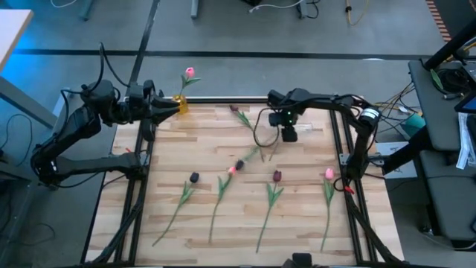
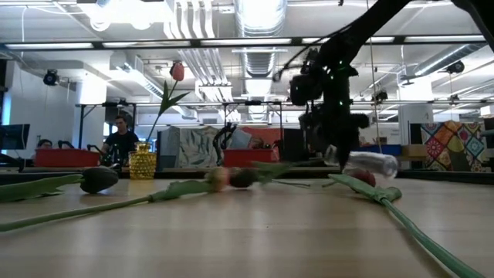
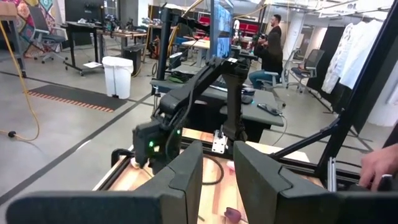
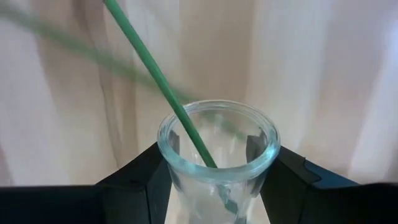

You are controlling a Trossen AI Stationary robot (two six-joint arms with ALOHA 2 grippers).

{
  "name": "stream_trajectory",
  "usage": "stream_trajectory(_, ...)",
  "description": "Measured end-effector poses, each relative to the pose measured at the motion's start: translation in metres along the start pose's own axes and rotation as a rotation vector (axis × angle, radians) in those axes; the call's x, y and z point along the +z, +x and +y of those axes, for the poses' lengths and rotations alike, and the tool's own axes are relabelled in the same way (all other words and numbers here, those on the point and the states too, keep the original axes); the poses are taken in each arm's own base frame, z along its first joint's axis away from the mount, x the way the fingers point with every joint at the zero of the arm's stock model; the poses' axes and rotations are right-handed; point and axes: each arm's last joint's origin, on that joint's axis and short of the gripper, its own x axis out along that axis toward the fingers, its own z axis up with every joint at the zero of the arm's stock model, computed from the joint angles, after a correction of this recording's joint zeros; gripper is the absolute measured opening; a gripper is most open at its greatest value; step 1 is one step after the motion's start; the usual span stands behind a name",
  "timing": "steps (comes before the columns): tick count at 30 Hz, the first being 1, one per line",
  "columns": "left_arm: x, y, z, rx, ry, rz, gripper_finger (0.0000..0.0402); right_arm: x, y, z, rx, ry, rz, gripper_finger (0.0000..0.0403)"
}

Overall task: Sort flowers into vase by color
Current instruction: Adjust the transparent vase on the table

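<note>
In the clear glass vase [image 4: 219,163] a thin green stem [image 4: 163,84] leans out over the rim, and your right gripper [image 4: 217,177] has its jaws pressed to either side of that vase, holding it. From above you find that gripper [image 1: 288,134] toward the far middle of the desk [image 1: 201,141], with a dark maroon tulip [image 1: 239,116] just beside it. At the desk's far left corner a yellow vase [image 1: 181,103] stands upright with one pink tulip [image 1: 189,73] in it; your left gripper [image 1: 165,106] is held high above the desk, and in its wrist view its jaws stand narrowly apart with nothing between them. The remaining flowers lie flat across the near half of the desk: a maroon tulip [image 1: 194,178] at left, a pink one [image 1: 231,170] and a maroon one [image 1: 239,164] close together in the middle, another maroon tulip [image 1: 277,176] right of them, and a pink tulip [image 1: 329,174] near the right edge. Beyond the desk, a person [image 2: 121,139] shows in the room.
</note>
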Motion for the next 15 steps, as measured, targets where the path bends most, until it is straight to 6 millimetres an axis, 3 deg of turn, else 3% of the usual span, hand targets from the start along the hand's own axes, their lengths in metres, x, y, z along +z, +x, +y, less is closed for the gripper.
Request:
stream_trajectory(6,0.000,0.000,0.000,0.000,-0.009,-0.005,0.0077,0.009,-0.026,-0.001,-0.022,0.126,-0.236,0.0183)
stream_trajectory(15,0.001,0.000,0.000,-0.001,-0.023,-0.014,0.0077,0.016,-0.046,-0.004,-0.067,0.268,-0.472,0.0183)
